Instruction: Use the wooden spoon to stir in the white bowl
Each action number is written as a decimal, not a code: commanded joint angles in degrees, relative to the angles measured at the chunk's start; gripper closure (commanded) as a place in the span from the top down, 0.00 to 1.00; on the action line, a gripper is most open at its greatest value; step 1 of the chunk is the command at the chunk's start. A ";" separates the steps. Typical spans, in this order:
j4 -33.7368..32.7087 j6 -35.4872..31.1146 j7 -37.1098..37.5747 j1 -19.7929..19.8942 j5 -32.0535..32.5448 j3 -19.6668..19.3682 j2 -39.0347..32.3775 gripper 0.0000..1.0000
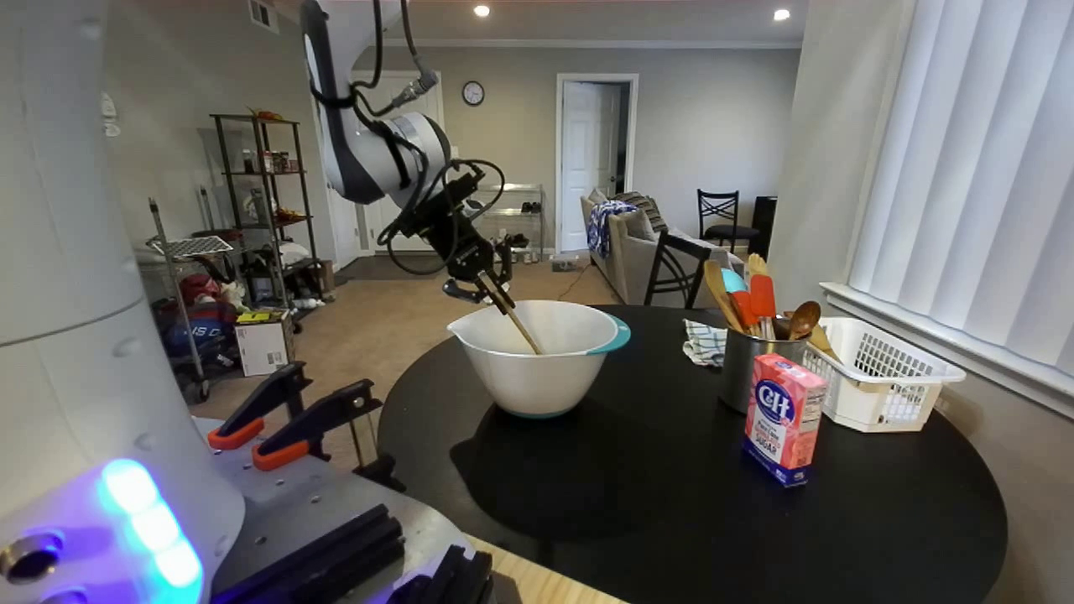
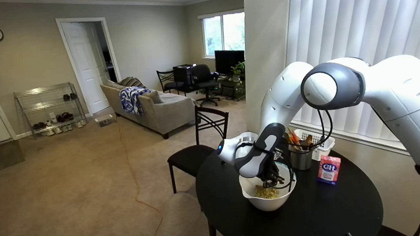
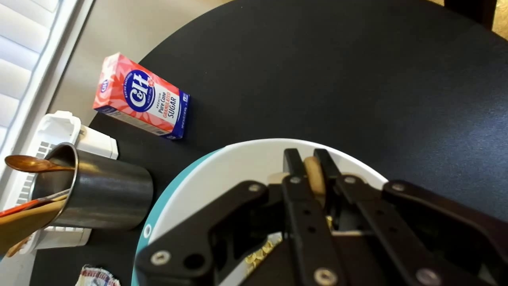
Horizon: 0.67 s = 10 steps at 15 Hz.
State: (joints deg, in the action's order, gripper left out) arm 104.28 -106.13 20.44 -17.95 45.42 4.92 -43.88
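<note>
The wooden spoon (image 1: 526, 330) slants down into the white bowl (image 1: 530, 377) in an exterior view; its lower end is hidden behind the near wall. My gripper (image 1: 497, 292) is shut on the handle just above the rim. Seen from the wrist, the handle's end (image 3: 314, 174) pokes up between the two black fingers of the gripper (image 3: 306, 155), above the bowl's interior (image 3: 238, 169). Yellow pasta-like pieces (image 2: 266, 192) lie in the bottom of the bowl. In the other exterior view the arm and gripper cover the spoon.
A pink sugar box (image 1: 784, 419) stands on the round black table (image 1: 671, 520), right of the bowl. Behind it are a metal canister (image 1: 737, 373) of utensils and a white slatted basket (image 1: 889, 394). A checked cloth (image 1: 705, 342) lies near the far edge. Clamps (image 1: 315, 428) flank the robot base.
</note>
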 commanded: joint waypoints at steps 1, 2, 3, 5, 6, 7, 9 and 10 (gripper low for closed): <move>2.88 -2.61 -1.65 0.73 0.45 0.12 2.11 0.04; 3.15 -2.28 -1.51 0.38 1.11 -0.12 2.12 0.04; 3.54 -1.90 -1.36 -0.06 2.03 -0.37 2.25 0.04; 4.26 -0.58 -1.23 -0.93 4.23 -0.80 2.52 0.04; 4.61 0.38 -1.24 -1.46 5.83 -1.05 2.62 0.04; 5.01 1.26 -1.30 -1.83 7.52 -1.15 2.72 0.04; 6.04 2.86 -1.58 -2.33 11.29 -1.00 3.10 0.04; 6.79 3.40 -1.96 -2.34 13.18 -0.71 3.48 0.04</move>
State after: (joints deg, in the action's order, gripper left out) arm 107.10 -104.45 20.38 -19.25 53.87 4.39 -43.63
